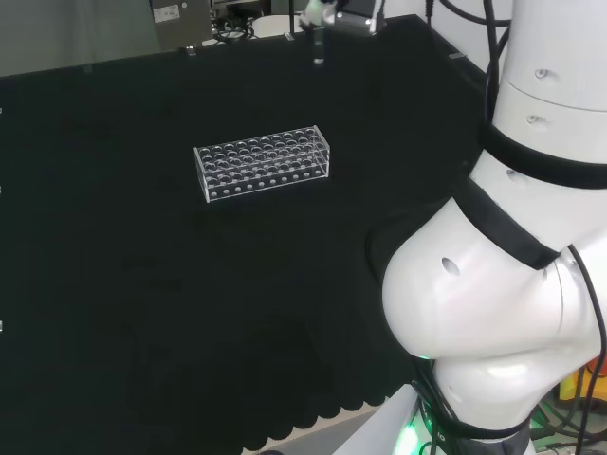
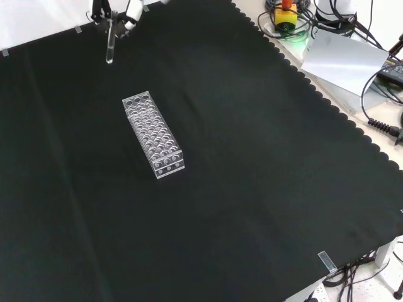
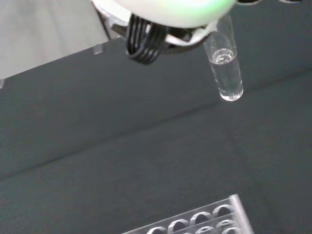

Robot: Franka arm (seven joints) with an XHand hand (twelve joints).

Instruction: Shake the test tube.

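Observation:
A clear test tube (image 2: 110,45) hangs upright in the air near the far edge of the cloth, held at its top by the hand (image 2: 123,14). The head view has the hand (image 1: 319,16) at the top with the tube (image 1: 319,49) pointing down from it. Close up in the wrist view, the tube (image 3: 224,66) carries a little clear liquid in its rounded end, and a blurred white part of the hand (image 3: 165,12) covers its upper end. A clear plastic tube rack (image 2: 153,134) with many holes stands on the cloth nearer than the tube, and its holes look vacant.
The rack (image 1: 263,162) sits mid-cloth in the head view, and one corner of the rack (image 3: 195,222) enters the wrist view. The arm's white links (image 1: 503,265) rise at the head view's right. Cables, a yellow box (image 2: 284,14) and a grey sheet (image 2: 343,60) lie beyond the cloth's scalloped edge.

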